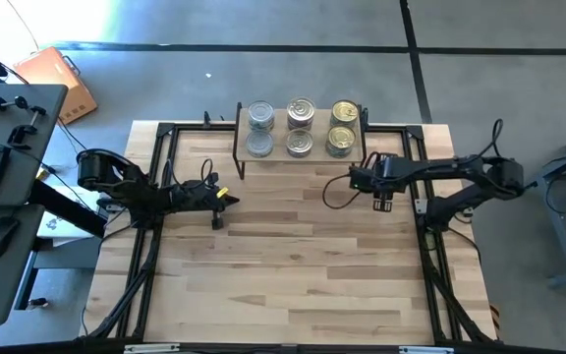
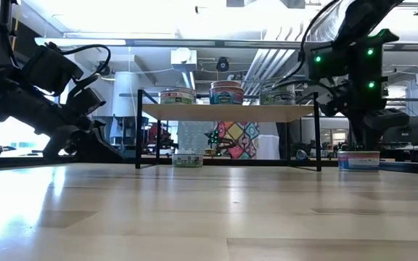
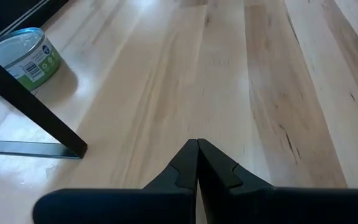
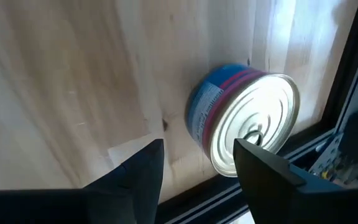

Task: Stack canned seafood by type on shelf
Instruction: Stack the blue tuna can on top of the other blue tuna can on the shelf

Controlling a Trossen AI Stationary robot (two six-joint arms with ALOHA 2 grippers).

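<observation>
The shelf (image 1: 300, 155) is a light-wood board on black wire legs at the table's far edge. It carries several tins (image 1: 301, 114) in two rows of three: silver tops left and middle, gold tops right (image 1: 343, 111). A green-labelled tin (image 2: 188, 158) stands on the table under the shelf, also in the left wrist view (image 3: 21, 55). A blue-and-red tin with a silver pull-ring top (image 4: 244, 121) stands on the table right of the shelf (image 2: 358, 159). My right gripper (image 4: 197, 149) hangs open just above it. My left gripper (image 3: 197, 146) is shut, low over the table's left part (image 1: 222, 202).
A black shelf leg (image 3: 33, 109) stands close ahead of my left gripper. The black frame rail (image 4: 344, 81) runs beside the blue tin at the table's right edge. Bare butcher-block tabletop (image 1: 303, 275) stretches toward the near edge.
</observation>
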